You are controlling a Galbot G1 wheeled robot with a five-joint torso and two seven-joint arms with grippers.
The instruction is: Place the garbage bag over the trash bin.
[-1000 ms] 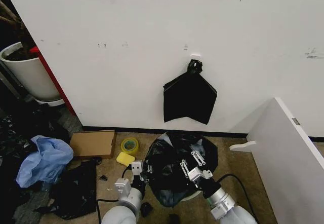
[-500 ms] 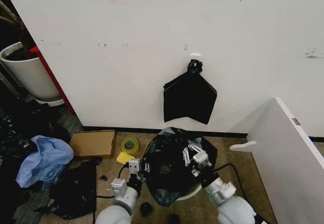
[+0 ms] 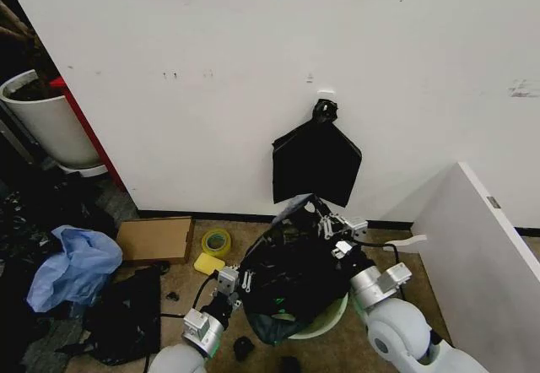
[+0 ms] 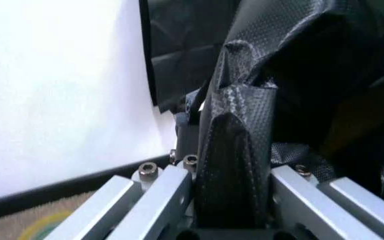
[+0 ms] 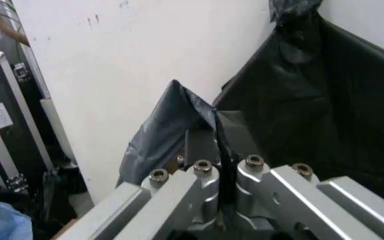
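My right fingers (image 5: 209,187) pinch a fold of the crinkled glossy black plastic garbage bag (image 3: 291,267), clamped tight on its edge, raised near the white wall (image 3: 253,69). In the head view my right gripper (image 3: 335,227) sits at the bag's far upper edge, just below the flat black knotted bag (image 3: 316,166) hanging on the wall. My left fingers (image 4: 158,192) grip another bunched fold of the bag; left gripper (image 3: 232,282) at the bag's near left side. Bag is spread between both, draped over the round cream-white plastic trash bin with pale green rim (image 3: 325,322), partly covering it. Yellow tape roll (image 3: 216,241), flat cardboard box (image 3: 154,239) and yellow sponge (image 3: 208,264) lie on the floor to the left.
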